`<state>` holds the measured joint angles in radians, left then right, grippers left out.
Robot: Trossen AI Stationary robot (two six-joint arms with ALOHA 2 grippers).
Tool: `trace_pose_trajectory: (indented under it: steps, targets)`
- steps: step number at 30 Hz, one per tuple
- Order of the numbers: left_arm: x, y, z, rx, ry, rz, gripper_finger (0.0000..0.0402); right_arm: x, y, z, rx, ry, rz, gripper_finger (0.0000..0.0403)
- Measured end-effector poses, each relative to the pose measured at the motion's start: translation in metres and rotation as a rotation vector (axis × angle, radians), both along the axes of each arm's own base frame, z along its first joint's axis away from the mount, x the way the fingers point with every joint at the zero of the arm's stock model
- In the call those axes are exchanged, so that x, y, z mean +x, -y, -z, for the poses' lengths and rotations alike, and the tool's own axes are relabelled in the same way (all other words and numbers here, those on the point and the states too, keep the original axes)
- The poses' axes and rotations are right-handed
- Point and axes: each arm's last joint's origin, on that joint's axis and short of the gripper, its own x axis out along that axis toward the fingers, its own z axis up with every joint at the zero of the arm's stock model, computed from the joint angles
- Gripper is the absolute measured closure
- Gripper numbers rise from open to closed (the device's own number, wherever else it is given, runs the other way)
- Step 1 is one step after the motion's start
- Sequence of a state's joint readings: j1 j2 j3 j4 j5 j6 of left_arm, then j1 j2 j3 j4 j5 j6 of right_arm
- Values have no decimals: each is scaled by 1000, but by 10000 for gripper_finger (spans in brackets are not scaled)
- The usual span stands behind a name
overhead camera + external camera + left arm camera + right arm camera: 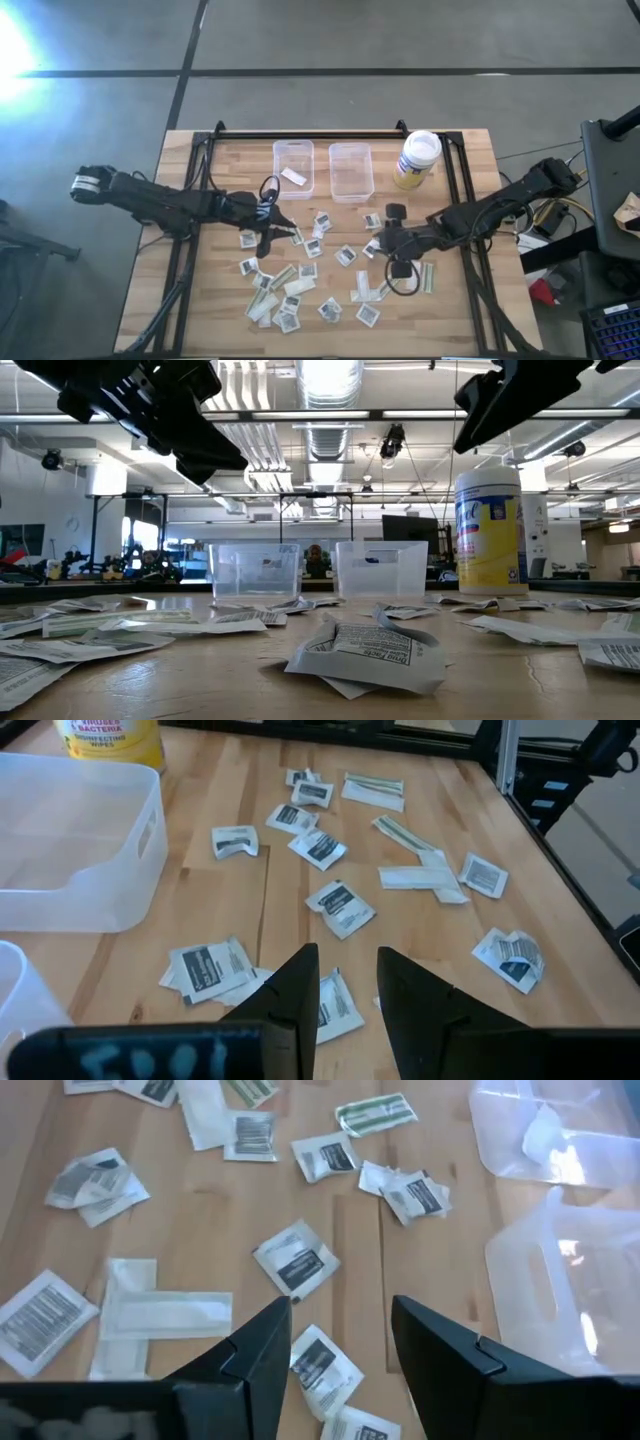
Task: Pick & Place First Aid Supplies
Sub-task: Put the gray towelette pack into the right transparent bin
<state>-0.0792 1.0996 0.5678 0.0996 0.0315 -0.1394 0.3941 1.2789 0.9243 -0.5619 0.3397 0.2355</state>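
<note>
Several small white printed packets and pale strips, the first aid supplies, lie flat and scattered on the wooden table. My left gripper hovers open above the packets left of centre. In the left wrist view, its fingers stand apart with a packet on the table below them. My right gripper hovers open over the packets right of centre. The right wrist view shows a packet lying on the table under its gap. Both grippers hang clear of the table.
Two clear plastic bins stand side by side at the table's far middle. The left one holds a white packet. A yellowish jar with a white lid stands to their right. Black frame rails run along the table's edges.
</note>
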Motion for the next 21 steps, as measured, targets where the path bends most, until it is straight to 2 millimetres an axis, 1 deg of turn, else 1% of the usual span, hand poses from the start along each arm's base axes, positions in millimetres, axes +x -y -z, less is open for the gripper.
trace_pose_trajectory:
  steps: [7,10,15,18,21]
  targets:
    - [0,0,0,6,-2,3,305,10,13,4,223,49,116,232]
    - [0,0,0,7,-1,4,305,14,21,12,337,78,180,232]
    - [0,0,0,7,-1,4,305,17,37,28,562,111,354,232]
    - [0,0,0,7,-2,4,305,17,41,34,663,127,423,232]
    - [0,0,0,7,-2,4,305,16,43,40,722,139,474,232]
